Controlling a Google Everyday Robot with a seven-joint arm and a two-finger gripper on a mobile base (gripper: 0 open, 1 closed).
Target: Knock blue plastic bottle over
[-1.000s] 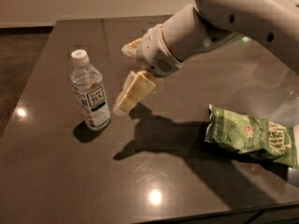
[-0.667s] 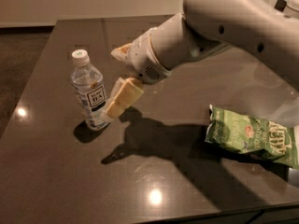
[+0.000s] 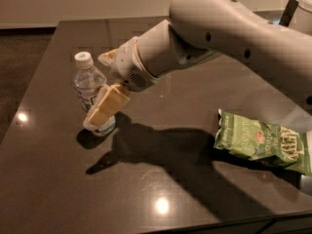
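The blue plastic bottle (image 3: 87, 84), clear with a white cap and white label, stands on the dark table (image 3: 161, 194) at the left. My gripper (image 3: 99, 88) has come in from the right and is open. Its near tan finger (image 3: 108, 105) lies across the front of the bottle's lower half and covers the label. The far finger (image 3: 107, 57) shows just behind the bottle, near its shoulder. The bottle stands between the two fingers, about upright.
A green chip bag (image 3: 258, 141) lies on the table at the right. My large white arm (image 3: 229, 28) spans the upper right. The table's left edge (image 3: 29, 96) is close to the bottle, with dark floor beyond.
My gripper has moved left across the table, from beside the bottle to against it. The near finger now overlaps the bottle's front. The bottle has hardly shifted.
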